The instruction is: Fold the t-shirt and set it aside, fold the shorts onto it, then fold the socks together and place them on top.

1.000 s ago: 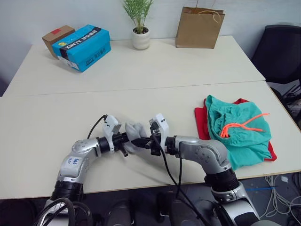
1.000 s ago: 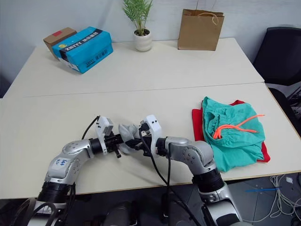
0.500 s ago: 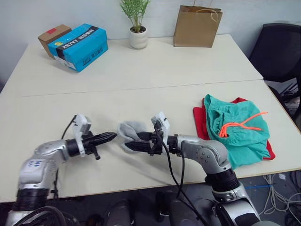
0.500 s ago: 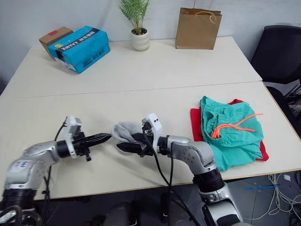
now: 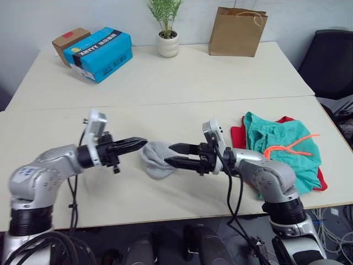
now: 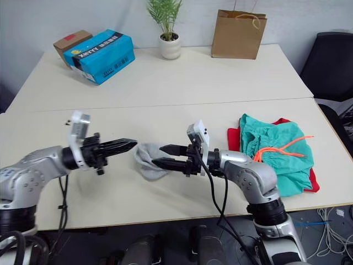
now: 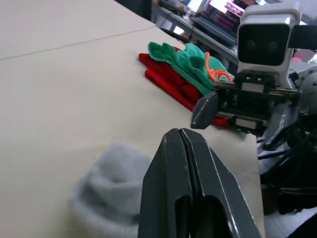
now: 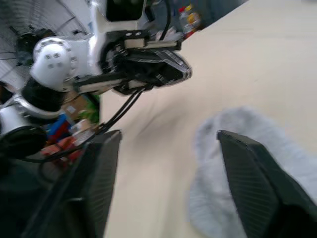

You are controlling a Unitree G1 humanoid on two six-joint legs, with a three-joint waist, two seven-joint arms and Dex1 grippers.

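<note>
While the socks (image 5: 156, 158) lie as one soft grey bundle on the pale surface (image 5: 182, 83), the two end effectors face each other across them. The left end effector (image 5: 142, 142) has its two black fingers pressed together into a single point, its tip just at the bundle's left edge; whether it touches the knit cannot be told. In the left wrist view the shut fingers (image 7: 190, 183) rise over the grey heap (image 7: 111, 187), with nothing between them. The right end effector (image 5: 172, 154) is spread, one finger above the other, both tips reaching the right side of the bundle; the right wrist view shows its fingers (image 8: 252, 183) wide apart with the grey fabric (image 8: 242, 173) lying between and below them, not pinched.

Well to the robot's right, near the surface's edge, the shorts (image 5: 281, 146) sit crumpled on top of the t-shirt (image 5: 238, 132), whose red shows around the teal at the left and right edges. The orange drawstring (image 5: 287, 146) trails across the shorts.

At the far side stand a blue box (image 5: 102, 54) with a brown carton (image 5: 69, 41) just behind it, a potted plant (image 5: 167, 25) and a paper bag (image 5: 237, 30). A dark chair (image 5: 333, 55) stands off the right end.
</note>
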